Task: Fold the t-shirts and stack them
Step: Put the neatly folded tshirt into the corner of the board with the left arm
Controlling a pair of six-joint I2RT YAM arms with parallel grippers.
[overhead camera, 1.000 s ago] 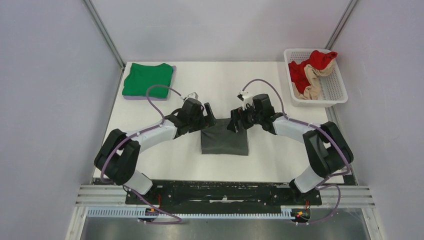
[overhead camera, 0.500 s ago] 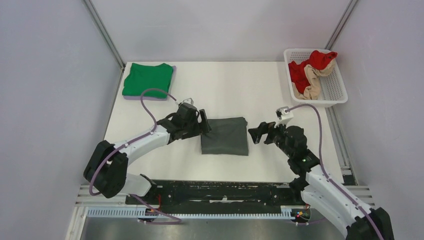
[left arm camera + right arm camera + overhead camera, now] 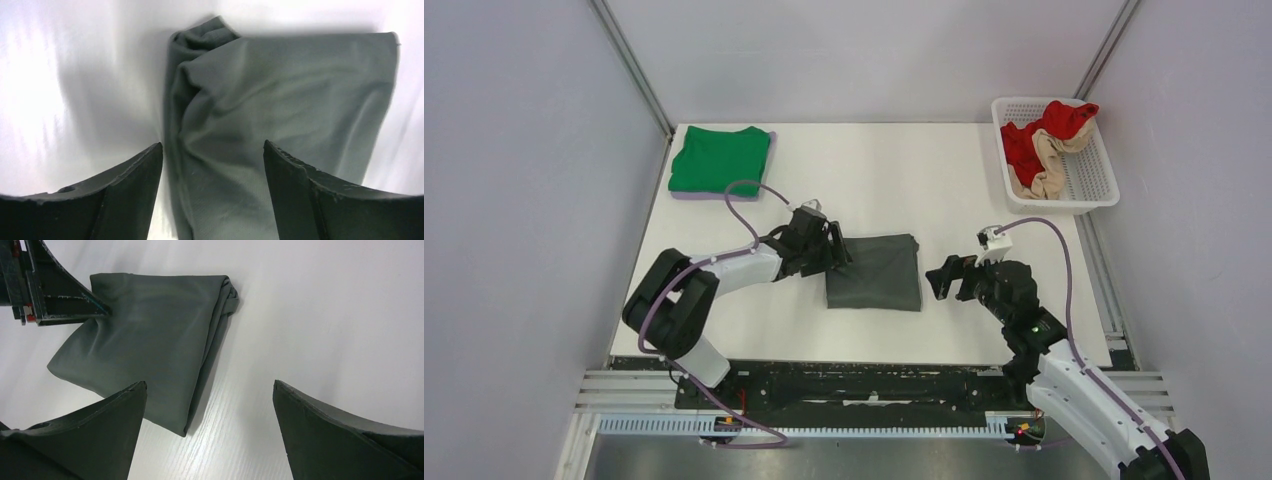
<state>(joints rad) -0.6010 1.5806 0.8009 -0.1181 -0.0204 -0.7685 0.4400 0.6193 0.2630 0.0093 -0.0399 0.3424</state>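
**Grey shirt folded mid-table, jaws spread either side**

The dark grey t-shirt [image 3: 874, 272] lies folded, soft and creased, on the white table [image 3: 874, 170]. The left gripper [image 3: 837, 254] straddles its left edge, jaws spread. The right gripper [image 3: 937, 278] hangs just off its right edge, jaws spread too, not touching. Open tabletop stretches beyond. The green t-shirt [image 3: 719, 160] sits folded in the far-left corner. A white lattice basket [image 3: 1092, 185] of red garments [image 3: 1049, 125] and beige garments [image 3: 1046, 165] sits far right.

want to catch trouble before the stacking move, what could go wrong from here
1. The left tool stands open across the bunched edge of the dark grey shirt; closing there may pinch only the top layers and pull the fold open.
2. The right tool is open and off the cloth; a one-sided lift could let it sag before reaching the green shirt.
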